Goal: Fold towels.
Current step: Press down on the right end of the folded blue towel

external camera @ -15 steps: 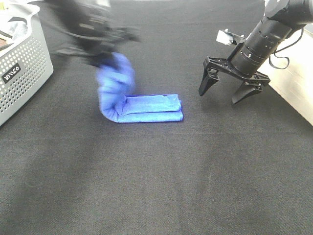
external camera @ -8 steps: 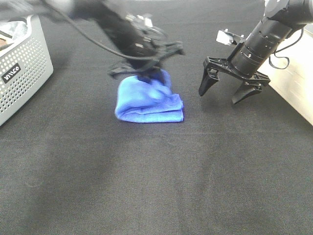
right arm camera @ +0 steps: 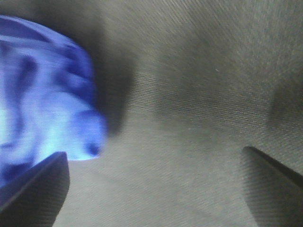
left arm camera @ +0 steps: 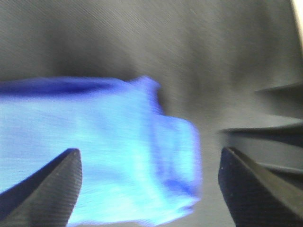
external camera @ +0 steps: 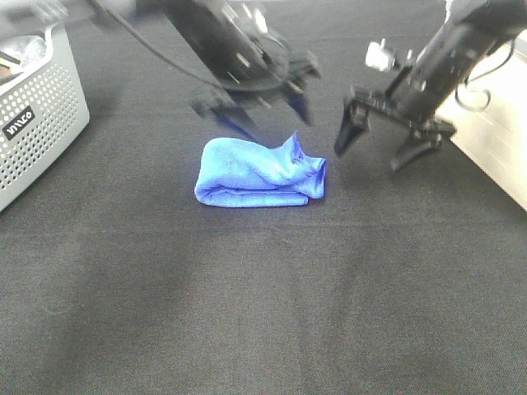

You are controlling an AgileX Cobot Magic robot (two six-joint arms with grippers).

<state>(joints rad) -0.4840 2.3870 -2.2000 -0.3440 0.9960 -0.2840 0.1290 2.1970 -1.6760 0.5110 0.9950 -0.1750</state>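
The royal-blue towel (external camera: 259, 173) lies folded into a thick bundle on the black table (external camera: 263, 296), with one corner sticking up at its right end. My left gripper (external camera: 262, 111) hovers open and empty just behind it, blurred by motion. The left wrist view shows the towel (left arm camera: 94, 151) lying below the open fingers (left arm camera: 47, 187). My right gripper (external camera: 383, 140) is open and empty, to the right of the towel and apart from it. The right wrist view shows the towel's end (right arm camera: 42, 94) beside one finger (right arm camera: 33, 187).
A perforated grey basket (external camera: 37, 115) stands at the left edge with cloth in it. A pale surface (external camera: 498, 140) borders the table at the right.
My left gripper carried the towel's left end over to the right, let it go on the bundle, and has risen away open. My right gripper has shifted slightly.
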